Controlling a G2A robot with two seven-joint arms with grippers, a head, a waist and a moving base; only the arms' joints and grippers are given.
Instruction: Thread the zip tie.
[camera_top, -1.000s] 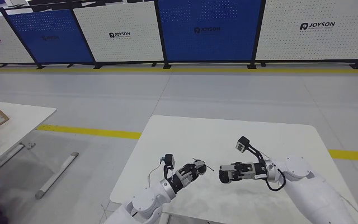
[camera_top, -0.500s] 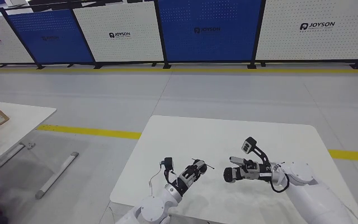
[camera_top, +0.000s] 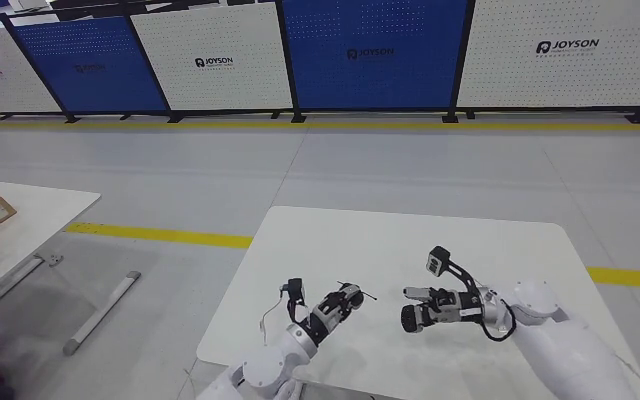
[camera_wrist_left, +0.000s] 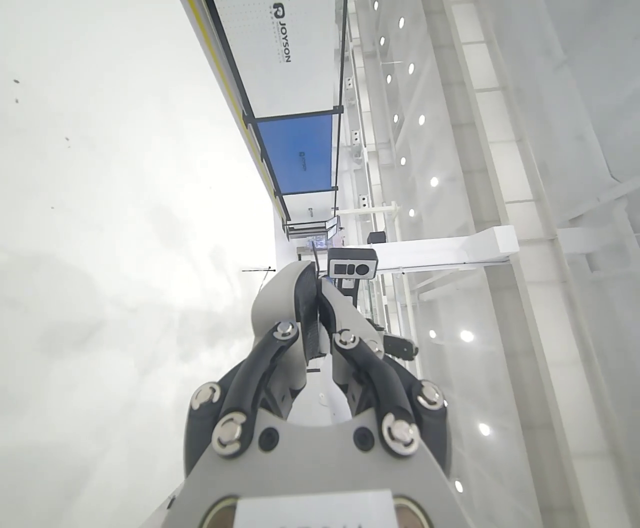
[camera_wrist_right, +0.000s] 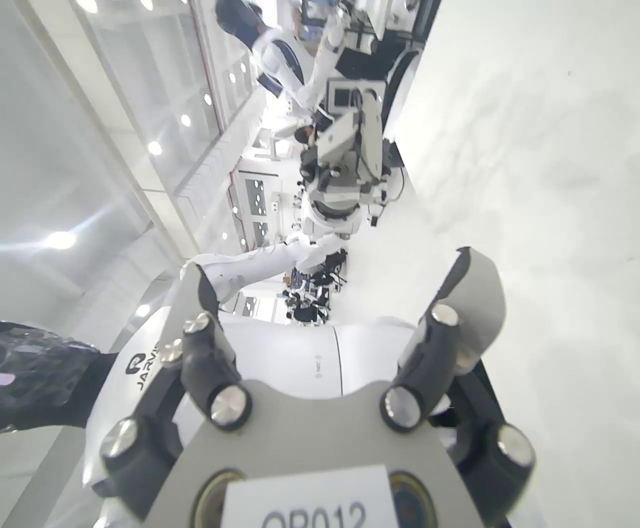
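Observation:
A thin black zip tie (camera_top: 362, 292) sticks out sideways from my left gripper (camera_top: 347, 297), which is shut on it high over the white table (camera_top: 420, 240) near the front edge. In the left wrist view the gripper (camera_wrist_left: 314, 282) has its pads pressed together, and a fine end of the zip tie (camera_wrist_left: 257, 270) juts past the tips. My right gripper (camera_top: 406, 319) faces it from a short gap away, apart from the tie. In its own wrist view the right gripper (camera_wrist_right: 332, 277) stands open with nothing between its fingers, and the left arm (camera_wrist_right: 345, 150) is seen farther off.
Bare white tabletop stretches behind and to both sides of the grippers. The table's front edge (camera_top: 300, 375) lies close under the left arm. A second white table (camera_top: 40, 215) stands off to the far left across the grey floor.
The right gripper has drifted slightly toward the table's front edge and a little away from the tie. The left gripper has shifted a touch to the left, still holding the zip tie.

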